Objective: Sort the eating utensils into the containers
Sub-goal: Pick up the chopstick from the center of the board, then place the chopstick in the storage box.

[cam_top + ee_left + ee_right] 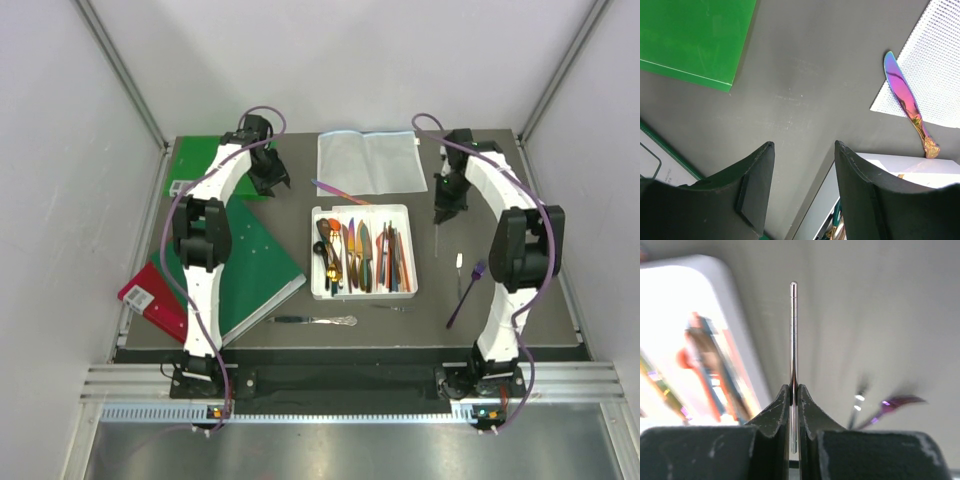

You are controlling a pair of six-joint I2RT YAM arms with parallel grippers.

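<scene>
Table [520, 300]: we see a flat, matte dark grey top between plain white walls [60, 150].
Tray [362, 209]: white plastic, round-cornered, mid-frame, with coloured cutlery [365, 255] lying lengthwise in its undivided inside.
Left fingers [755, 185]: black, spread apart, empty, upper left of the tray.
Right fingers [777, 410]: clenched on a thin shiny metal chopstick [793, 330], right of the tray.
Loose: a glossy rainbow knife [905, 95] above the tray; a purple utensil [467, 295] lower right.
</scene>
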